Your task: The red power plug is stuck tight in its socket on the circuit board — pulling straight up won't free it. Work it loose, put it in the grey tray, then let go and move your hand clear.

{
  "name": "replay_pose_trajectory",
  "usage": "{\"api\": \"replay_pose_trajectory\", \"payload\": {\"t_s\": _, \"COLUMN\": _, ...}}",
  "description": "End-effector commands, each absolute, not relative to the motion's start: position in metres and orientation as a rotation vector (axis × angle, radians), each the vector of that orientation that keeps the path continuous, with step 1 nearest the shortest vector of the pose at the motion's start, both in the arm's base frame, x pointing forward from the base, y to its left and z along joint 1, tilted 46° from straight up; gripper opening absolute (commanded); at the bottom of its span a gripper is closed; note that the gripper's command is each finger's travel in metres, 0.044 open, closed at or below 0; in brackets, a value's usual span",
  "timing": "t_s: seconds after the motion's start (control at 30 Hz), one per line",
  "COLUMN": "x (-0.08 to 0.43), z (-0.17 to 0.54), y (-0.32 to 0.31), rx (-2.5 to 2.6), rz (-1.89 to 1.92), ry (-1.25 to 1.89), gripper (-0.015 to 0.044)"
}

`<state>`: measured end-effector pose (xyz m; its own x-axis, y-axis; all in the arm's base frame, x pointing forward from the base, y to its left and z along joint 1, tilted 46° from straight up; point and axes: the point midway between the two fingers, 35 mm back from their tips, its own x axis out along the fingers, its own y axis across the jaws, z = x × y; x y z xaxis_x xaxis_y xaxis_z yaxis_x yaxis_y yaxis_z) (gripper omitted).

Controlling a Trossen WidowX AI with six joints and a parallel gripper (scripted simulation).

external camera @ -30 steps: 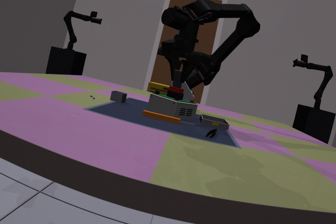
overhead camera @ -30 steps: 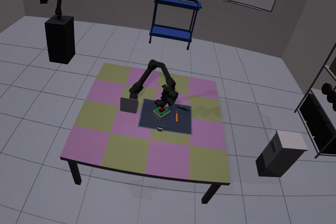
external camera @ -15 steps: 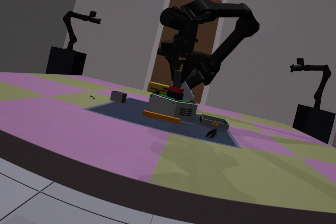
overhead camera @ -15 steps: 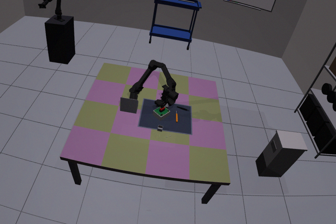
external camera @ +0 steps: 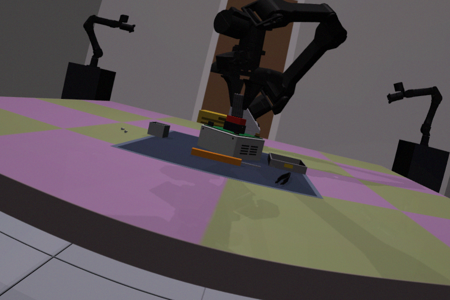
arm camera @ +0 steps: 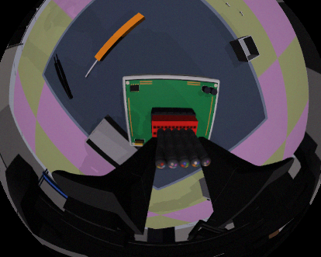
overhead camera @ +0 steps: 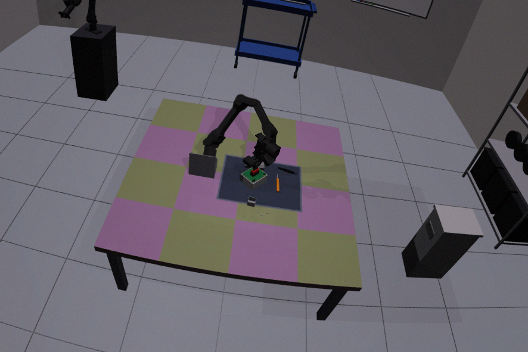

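Ribbed black cables (external camera: 237,104) (arm camera: 183,149) rise, hand-clamped (external camera: 238,94) (arm camera: 181,147), from boxy red plug (overhead camera: 254,171) (external camera: 235,120) (arm camera: 174,125).

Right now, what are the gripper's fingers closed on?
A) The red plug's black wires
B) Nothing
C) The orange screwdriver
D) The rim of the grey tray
A: in the wrist view the fingers of the gripper press in from both sides on the black wires rising from the red plug.
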<state>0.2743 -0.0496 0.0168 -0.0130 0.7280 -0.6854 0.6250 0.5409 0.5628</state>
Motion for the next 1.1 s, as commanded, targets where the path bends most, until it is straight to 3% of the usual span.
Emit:
{"api": "replay_pose_trajectory", "payload": {"t_s": 0.0, "x": 0.273, "z": 0.024, "y": -0.060, "rx": 1.154, "rz": 0.087, "ry": 1.679, "gripper": 0.0000}}
{"api": "replay_pose_trajectory", "payload": {"t_s": 0.73, "x": 0.265, "z": 0.017, "y": -0.067, "rx": 1.269, "rz": 0.172, "ry": 1.598, "gripper": 0.0000}}
{"api": "replay_pose_trajectory", "payload": {"t_s": 1.07, "x": 0.277, "z": 0.031, "y": -0.058, "rx": 1.080, "rz": 0.033, "ry": 1.726, "gripper": 0.0000}}
